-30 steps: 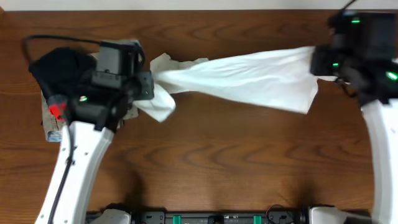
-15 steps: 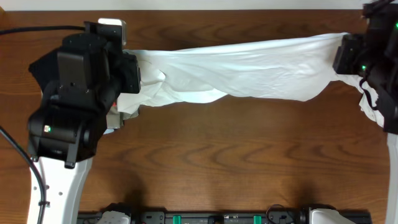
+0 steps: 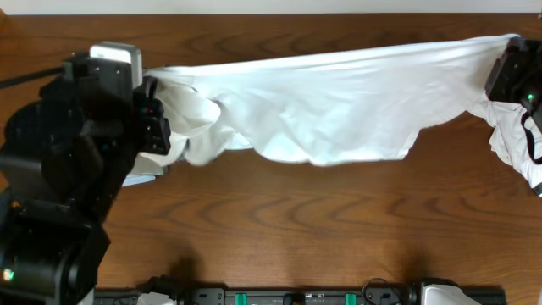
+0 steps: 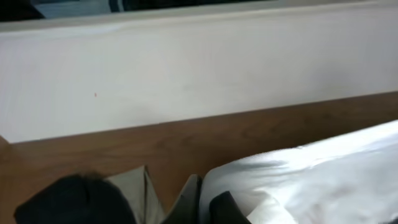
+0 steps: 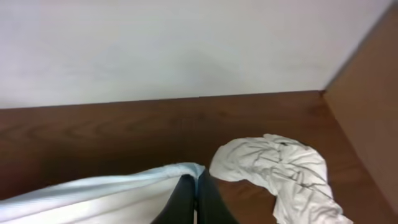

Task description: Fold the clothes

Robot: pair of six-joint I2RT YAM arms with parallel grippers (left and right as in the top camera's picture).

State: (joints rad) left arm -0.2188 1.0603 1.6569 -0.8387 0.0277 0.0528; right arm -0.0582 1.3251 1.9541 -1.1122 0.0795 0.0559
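Observation:
A large white T-shirt (image 3: 339,97) hangs stretched across the table between both arms. My left gripper (image 3: 157,89) is shut on its left edge; in the left wrist view the cloth (image 4: 311,174) fills the lower right by my fingers (image 4: 227,208). My right gripper (image 3: 500,63) is shut on its right edge, fingers (image 5: 199,196) pinched on the cloth (image 5: 93,196). Another crumpled white garment (image 5: 280,171) lies on the table at the far right, also in the overhead view (image 3: 517,140).
The wooden table (image 3: 279,229) spreads below the shirt. A white wall (image 4: 186,68) runs along its far edge. A pale cloth (image 3: 140,174) shows beneath the left arm. A wooden side panel (image 5: 367,93) stands at the right.
Both grippers have moved apart and toward the far edge, spreading the shirt from a bunched strip into a wide sheet. The left arm has risen closer to the camera.

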